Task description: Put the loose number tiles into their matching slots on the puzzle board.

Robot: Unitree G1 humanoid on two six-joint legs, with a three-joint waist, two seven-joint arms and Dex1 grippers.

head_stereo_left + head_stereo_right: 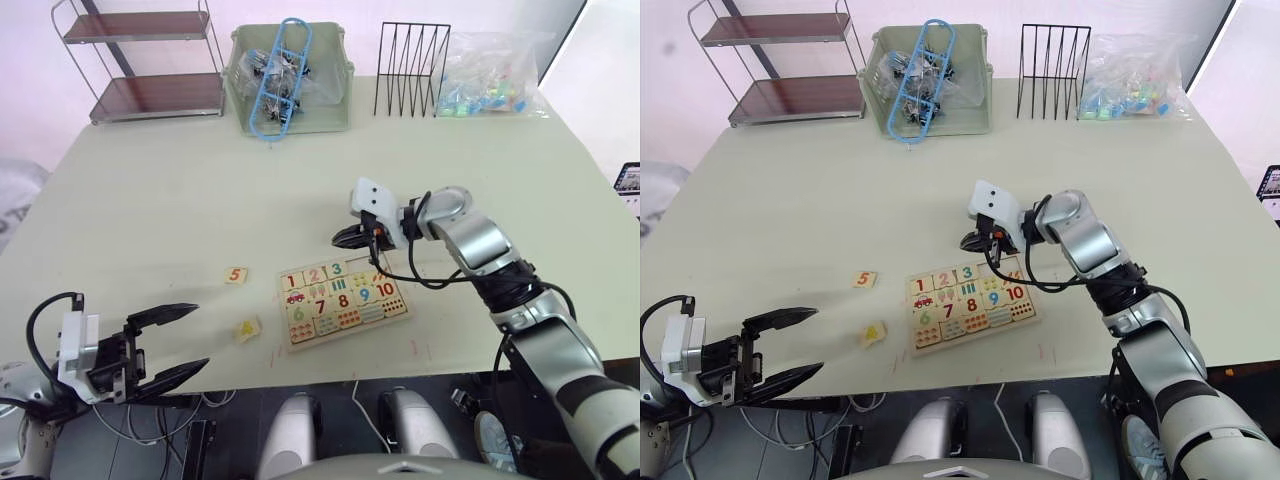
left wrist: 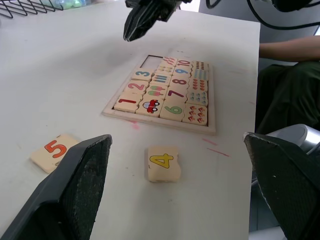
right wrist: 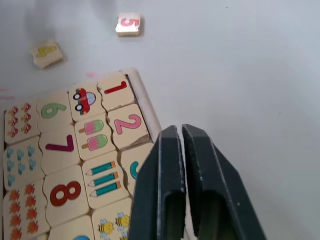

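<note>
The puzzle board (image 1: 343, 297) lies near the table's front edge. Tiles 1, 2 and 3 sit in its top row, and an empty slot (image 2: 152, 61) follows the 3. Two loose number tiles lie on the table left of the board: the orange 5 (image 1: 236, 275) and the yellow 4 (image 1: 246, 329). My right gripper (image 1: 340, 240) hangs shut and empty just above the board's top row, over the 3 (image 3: 131, 169). My left gripper (image 1: 200, 337) is open at the table's front left corner, pointing toward the 4 tile (image 2: 163, 163), a short way from it.
Along the table's back edge stand a pale green bin (image 1: 338, 112) holding a blue wire piece, a black wire rack (image 1: 412, 68) and a bag of colourful pieces (image 1: 490, 80). A small shelf (image 1: 150, 60) is at the back left. A cable loops below my right wrist.
</note>
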